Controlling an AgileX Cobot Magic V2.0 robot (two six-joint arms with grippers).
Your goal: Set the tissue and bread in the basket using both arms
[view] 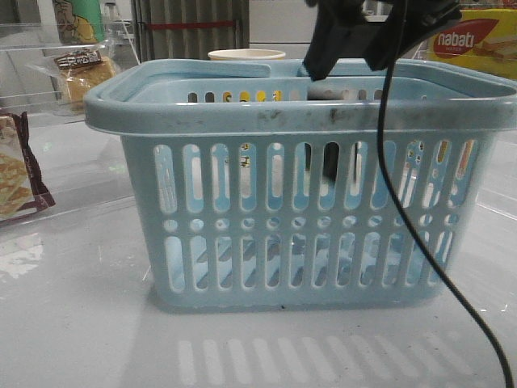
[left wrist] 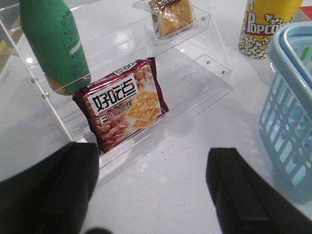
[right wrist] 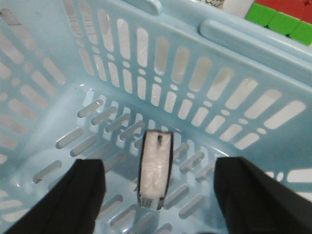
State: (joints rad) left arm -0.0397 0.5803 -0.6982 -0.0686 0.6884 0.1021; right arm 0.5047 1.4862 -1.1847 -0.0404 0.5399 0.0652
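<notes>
Tissue (right wrist: 155,168) is falling into the basket (view: 307,121); my right gripper (right wrist: 158,195) gapes wide, empty. Bread (left wrist: 171,17) waits at twelve o'clock of my wide-open left gripper (left wrist: 153,187).

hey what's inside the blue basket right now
Only the tissue, falling towards the basket floor between the open right claw fingers. No bread inside. Near corners fall outside the wrist view.

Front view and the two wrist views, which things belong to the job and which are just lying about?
Job: basket; tissue pack inside it; bread on the clear shelf; left pincer and right pincer, both open.

Lying about: cracker packet; green bottle; popcorn cup; nabati box.
</notes>
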